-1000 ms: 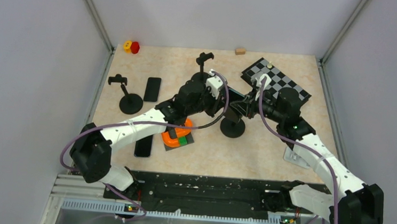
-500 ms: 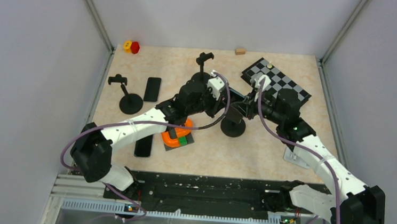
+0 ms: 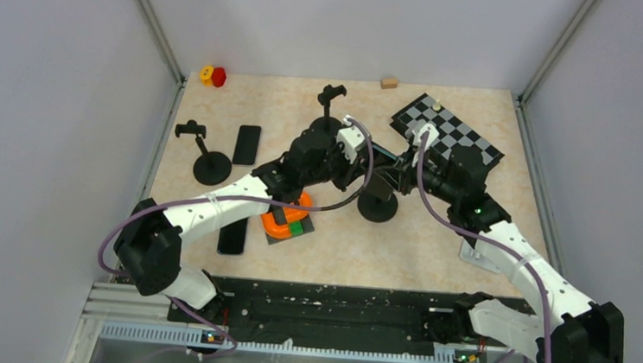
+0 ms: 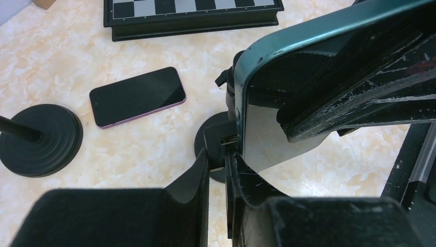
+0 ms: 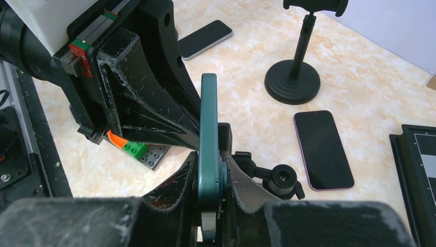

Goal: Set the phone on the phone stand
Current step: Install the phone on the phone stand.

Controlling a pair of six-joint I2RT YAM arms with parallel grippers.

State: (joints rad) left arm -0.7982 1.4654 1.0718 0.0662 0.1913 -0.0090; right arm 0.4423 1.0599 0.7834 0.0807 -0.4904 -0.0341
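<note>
A teal phone (image 5: 208, 123) stands on edge over the black phone stand (image 3: 377, 207) at mid-table. My right gripper (image 5: 209, 162) is shut on the phone's lower end, one pad on each face. In the left wrist view the phone (image 4: 267, 139) sits against the stand's clamp (image 4: 226, 141). My left gripper (image 4: 217, 157) is pinched on that clamp from the other side. From above, the left gripper (image 3: 361, 169) and right gripper (image 3: 392, 171) meet over the stand. The stand's joint knob (image 5: 282, 177) shows just right of the phone.
A pink-edged phone (image 5: 323, 149) lies beside the stand, and a second stand (image 3: 331, 104) is behind it. A third stand (image 3: 207, 159) and a black phone (image 3: 247, 144) are at the left. A chessboard (image 3: 447, 135) lies back right. Lego bricks (image 3: 287, 222) sit under the left arm.
The right arm has edged slightly toward the front. Both grips hold as before.
</note>
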